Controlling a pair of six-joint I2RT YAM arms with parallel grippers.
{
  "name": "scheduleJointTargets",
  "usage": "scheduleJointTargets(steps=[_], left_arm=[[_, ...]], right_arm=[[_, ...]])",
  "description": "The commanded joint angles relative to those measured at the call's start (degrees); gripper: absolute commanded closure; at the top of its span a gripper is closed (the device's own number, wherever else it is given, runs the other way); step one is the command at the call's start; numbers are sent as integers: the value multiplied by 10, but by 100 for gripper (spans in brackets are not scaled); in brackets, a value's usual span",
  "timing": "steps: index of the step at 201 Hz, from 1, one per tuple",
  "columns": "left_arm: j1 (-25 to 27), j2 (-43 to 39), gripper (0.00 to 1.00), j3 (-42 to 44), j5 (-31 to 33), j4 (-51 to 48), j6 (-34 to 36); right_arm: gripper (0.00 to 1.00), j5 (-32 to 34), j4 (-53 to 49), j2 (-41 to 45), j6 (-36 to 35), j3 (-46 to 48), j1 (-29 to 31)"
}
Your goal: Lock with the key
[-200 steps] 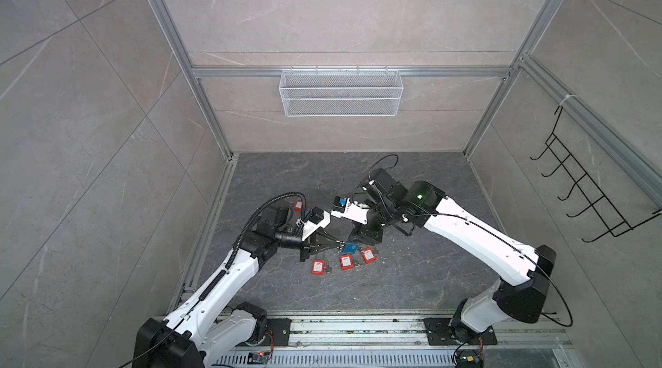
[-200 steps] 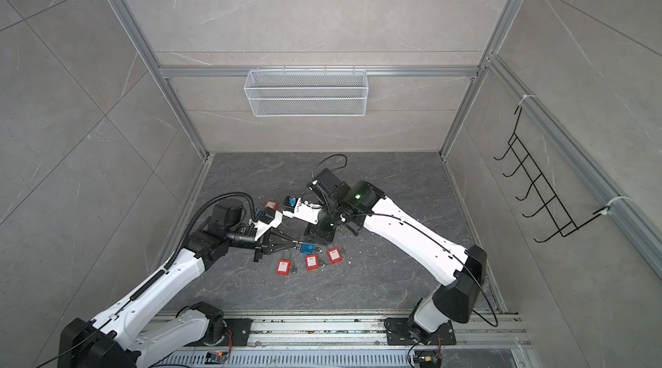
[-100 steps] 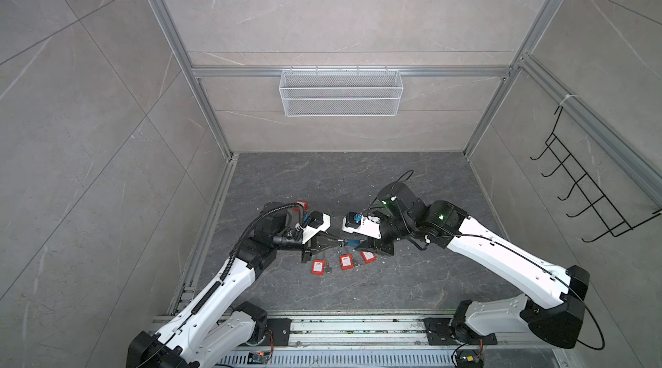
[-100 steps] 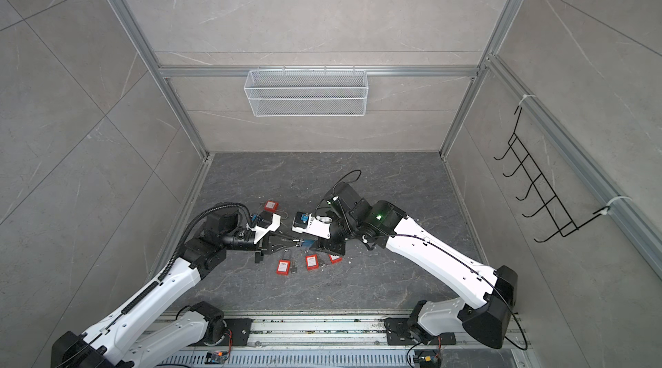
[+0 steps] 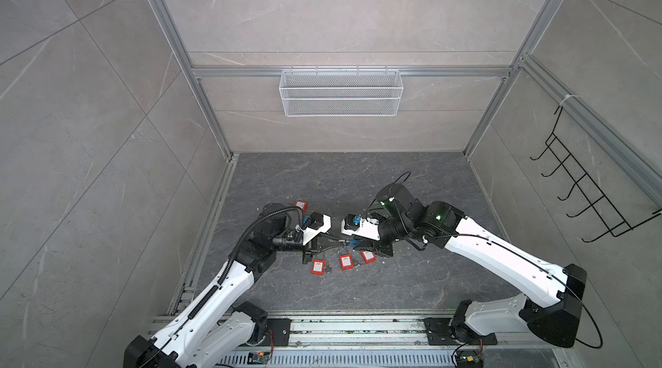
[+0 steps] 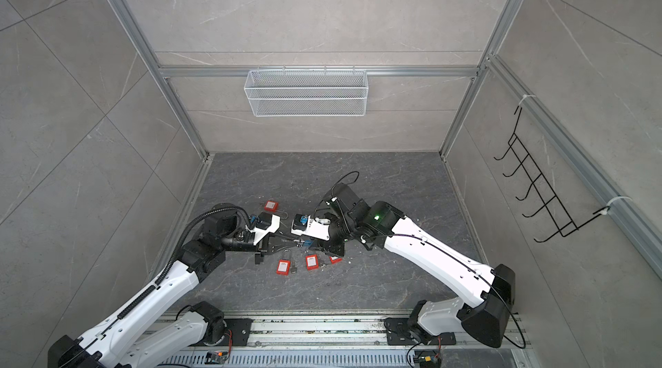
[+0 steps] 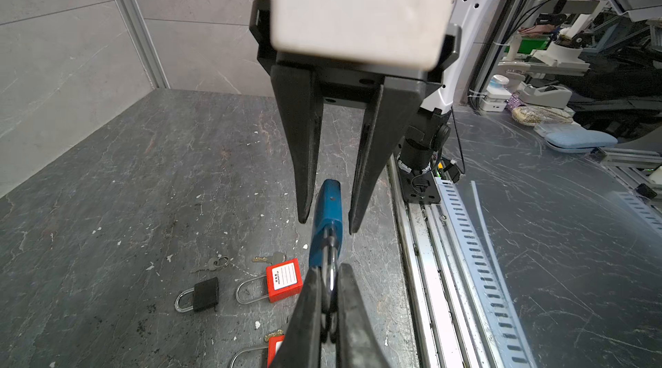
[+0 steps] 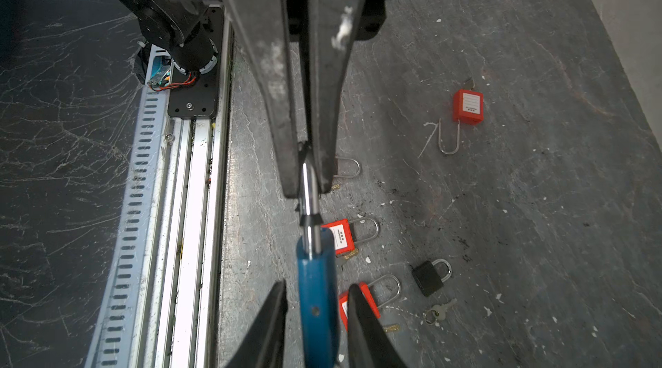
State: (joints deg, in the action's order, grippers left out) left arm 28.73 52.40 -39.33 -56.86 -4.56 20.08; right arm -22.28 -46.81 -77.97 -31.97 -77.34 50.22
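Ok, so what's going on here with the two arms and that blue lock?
The left pincer is shut on the shackle of a blue padlock, holding it up off the floor. The right pincer faces it, its fingers open on either side of the lock's blue body with small gaps, so it has no grip yet. Several red padlocks, a black padlock and a loose key lie on the floor below. Neither pincer holds a key.

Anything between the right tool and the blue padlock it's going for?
Nothing visible. The blue padlock sits between the fingers of the right tool, a gap on each side. The left tool grips only its shackle, at the other end.
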Motion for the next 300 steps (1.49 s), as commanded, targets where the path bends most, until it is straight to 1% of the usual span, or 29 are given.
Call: scheduleJointTargets(steps=[1,21,66,85,92,111,123,141,189,196,204,210,275,300], left_arm=[[4,-12,100,-14,-7,45,-13],[3,-11,100,-15,-3,49,-13],[4,-13,100,-17,3,55,-13],[4,-13,100,-23,19,24,10],[4,-14,92,-27,29,2,26],[5,-19,80,-38,47,-55,68],[6,-22,77,-43,50,-79,83],[7,-23,76,-43,50,-90,88],[18,-14,79,-47,50,-107,97],[19,-13,84,-48,49,-109,98],[20,-11,95,-49,48,-110,100],[21,-11,100,-49,48,-109,101],[43,-1,100,-47,52,-92,103],[65,-3,100,-38,80,-69,102]], right_arm=[[70,-24,1,-7,-6,4,-2],[78,-27,-1,-9,-5,3,-2],[86,-32,-14,-11,-3,-1,-2],[90,-34,-20,-11,-2,-9,-2],[91,-35,-23,-11,-2,-12,-2],[92,-34,-32,-11,-3,-21,-1],[93,-34,-40,-12,-4,-26,-1],[94,-37,-47,-16,-4,-33,-1],[95,-40,-52,-28,-3,-47,-2],[96,-41,-52,-28,-5,-49,-2],[97,-42,-52,-29,-4,-51,-1],[97,-44,-52,-29,-5,-52,-2],[99,-78,-56,-33,-13,-61,-1],[99,-95,-46,-33,-12,-73,-1]])
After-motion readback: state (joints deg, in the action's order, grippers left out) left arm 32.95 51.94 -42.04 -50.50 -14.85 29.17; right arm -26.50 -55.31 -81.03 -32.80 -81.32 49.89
